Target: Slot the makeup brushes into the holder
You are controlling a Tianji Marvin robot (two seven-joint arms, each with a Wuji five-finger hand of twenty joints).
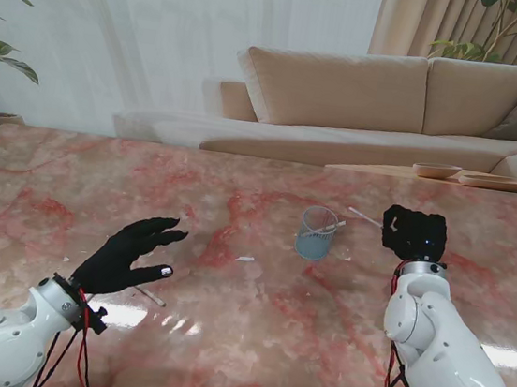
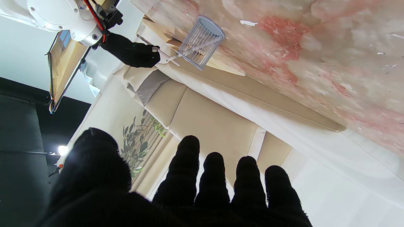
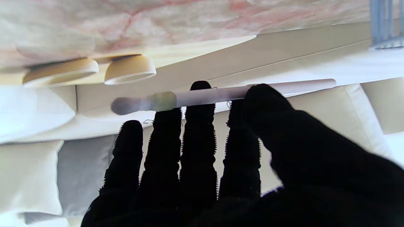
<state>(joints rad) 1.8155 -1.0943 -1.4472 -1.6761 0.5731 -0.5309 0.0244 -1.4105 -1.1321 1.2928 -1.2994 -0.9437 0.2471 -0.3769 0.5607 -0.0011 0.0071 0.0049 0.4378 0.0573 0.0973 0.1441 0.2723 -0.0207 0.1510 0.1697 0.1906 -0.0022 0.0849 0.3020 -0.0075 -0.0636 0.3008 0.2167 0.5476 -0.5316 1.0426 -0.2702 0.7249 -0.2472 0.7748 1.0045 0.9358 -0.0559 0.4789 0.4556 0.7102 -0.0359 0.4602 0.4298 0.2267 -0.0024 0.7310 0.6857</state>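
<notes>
The brush [image 3: 221, 94] is pinched in the right hand [image 1: 414, 233], thumb pressing it against the fingertips [image 3: 201, 86], and it hangs in the air just to the right of the holder [image 1: 316, 234], lifted clear of the table [image 1: 223, 331]. Its long axis lies nearly level, running across the fingers; in the stand view its free end pokes out to the left toward the holder's rim, while in the right wrist view the soft bristle head sits at the opposite end. The holder stands upright and already seems to have one slim stick leaning inside, as the left wrist view suggests. So the step in hand looks like carrying the brush to the holder, with insertion not yet done. The next move likely calls for tipping the brush from level toward upright, bringing its lower end over the open mouth, then lowering and letting go. Another thin stick [image 1: 149, 295], probably a brush, lies on the table beside the left hand [image 1: 128, 258], whose fingers are spread and holding nothing.
</notes>
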